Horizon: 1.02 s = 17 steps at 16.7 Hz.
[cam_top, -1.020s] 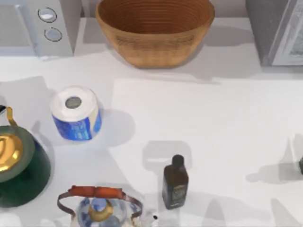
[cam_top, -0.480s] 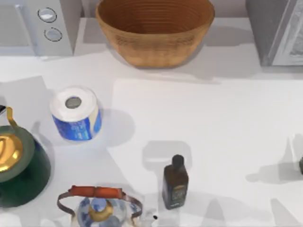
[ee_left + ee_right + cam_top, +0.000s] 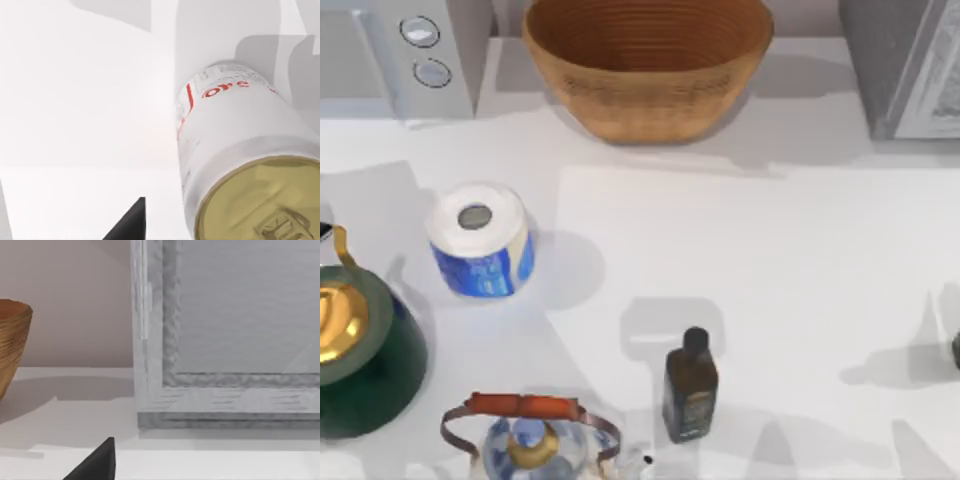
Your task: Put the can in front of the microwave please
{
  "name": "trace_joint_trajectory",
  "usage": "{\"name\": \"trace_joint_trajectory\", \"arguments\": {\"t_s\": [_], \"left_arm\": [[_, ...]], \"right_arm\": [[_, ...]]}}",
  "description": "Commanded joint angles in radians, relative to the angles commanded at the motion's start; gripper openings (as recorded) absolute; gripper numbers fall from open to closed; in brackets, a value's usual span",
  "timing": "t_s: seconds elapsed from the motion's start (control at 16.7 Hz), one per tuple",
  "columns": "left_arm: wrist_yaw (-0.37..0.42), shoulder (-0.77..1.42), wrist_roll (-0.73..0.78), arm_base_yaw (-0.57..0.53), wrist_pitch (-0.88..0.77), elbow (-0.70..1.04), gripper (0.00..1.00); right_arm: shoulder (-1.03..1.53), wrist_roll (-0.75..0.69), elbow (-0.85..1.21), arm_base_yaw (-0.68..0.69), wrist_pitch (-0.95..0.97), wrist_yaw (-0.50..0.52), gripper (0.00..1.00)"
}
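While the can [image 3: 235, 145] stands on the counter [image 3: 75, 100] close below the left wrist camera, claw states cannot be told.

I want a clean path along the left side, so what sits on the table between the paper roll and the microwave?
Nothing: in the top view the table is bare between the paper roll and the microwave.
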Motion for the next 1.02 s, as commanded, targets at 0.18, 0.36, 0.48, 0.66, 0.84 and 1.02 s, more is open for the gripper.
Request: {"name": "trace_joint_trajectory", "arguments": {"t_s": [0.18, 0.36, 0.48, 0.66, 0.84, 1.02], "left_arm": [[0.000, 0.000, 0.000, 0.000, 0.000, 0.000, 1.00], [0.000, 0.000, 0.000, 0.000, 0.000, 0.000, 1.00], [0.000, 0.000, 0.000, -0.001, 0.000, 0.000, 1.00], [-0.001, 0.007, 0.002, -0.003, -0.040, 0.042, 1.00], [-0.001, 0.020, 0.000, -0.002, -0.124, 0.145, 1.00], [0.000, 0.024, -0.001, -0.003, -0.176, 0.200, 1.00]], "right_arm": [[0.000, 0.000, 0.000, 0.000, 0.000, 0.000, 1.00], [0.000, 0.000, 0.000, 0.000, 0.000, 0.000, 1.00], [0.000, 0.000, 0.000, 0.000, 0.000, 0.000, 1.00], [0.000, 0.000, 0.000, 0.000, 0.000, 0.000, 1.00], [0.000, 0.000, 0.000, 0.000, 0.000, 0.000, 1.00], [0.000, 0.000, 0.000, 0.000, 0.000, 0.000, 1.00]]}}
